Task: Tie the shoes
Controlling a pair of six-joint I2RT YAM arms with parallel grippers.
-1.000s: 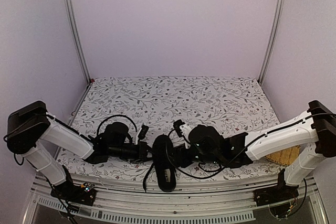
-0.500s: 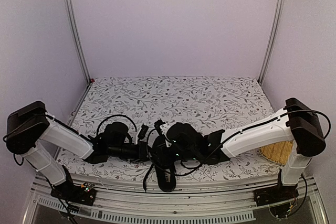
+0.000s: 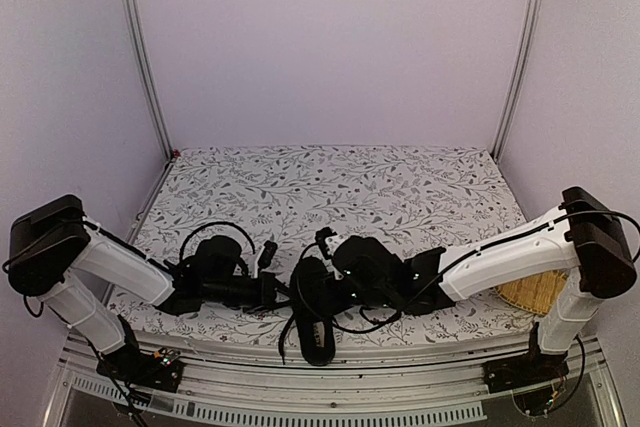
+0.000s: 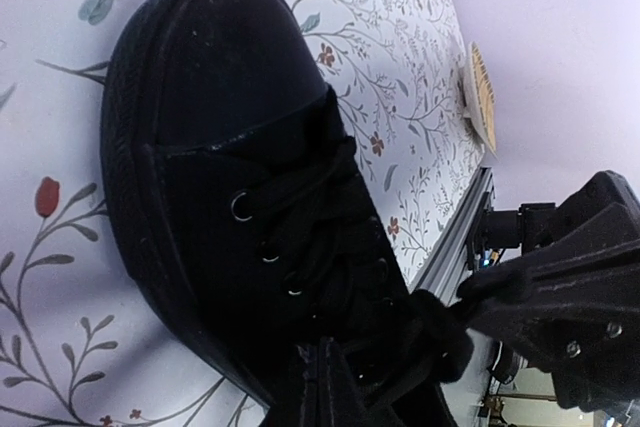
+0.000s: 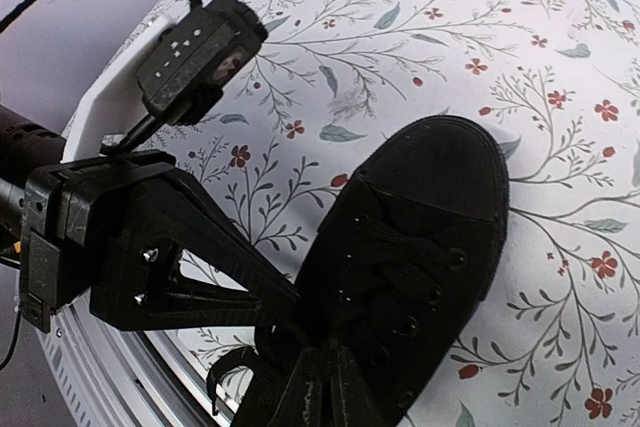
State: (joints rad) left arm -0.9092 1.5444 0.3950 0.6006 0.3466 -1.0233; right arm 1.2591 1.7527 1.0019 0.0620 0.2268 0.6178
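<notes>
matte black shoe (image 4: pixel 215 147) — rounded toe, ribbed sole — on floral cloth (image 4: pixel 40 277).

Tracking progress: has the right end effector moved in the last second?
Yes: the right end effector shifted left over the shoe, away from the woven mat.

The top camera looks down and forward over the whole worktop (image 3: pixel 400 187) from behind the arm bases. Both wrist cameras sit close, apparently facing each other across the same shoe (image 4: pixel 230 177).

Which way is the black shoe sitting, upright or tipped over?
Upright: the shoe rests sole-down on the floral cloth, with its laces facing up.
</notes>
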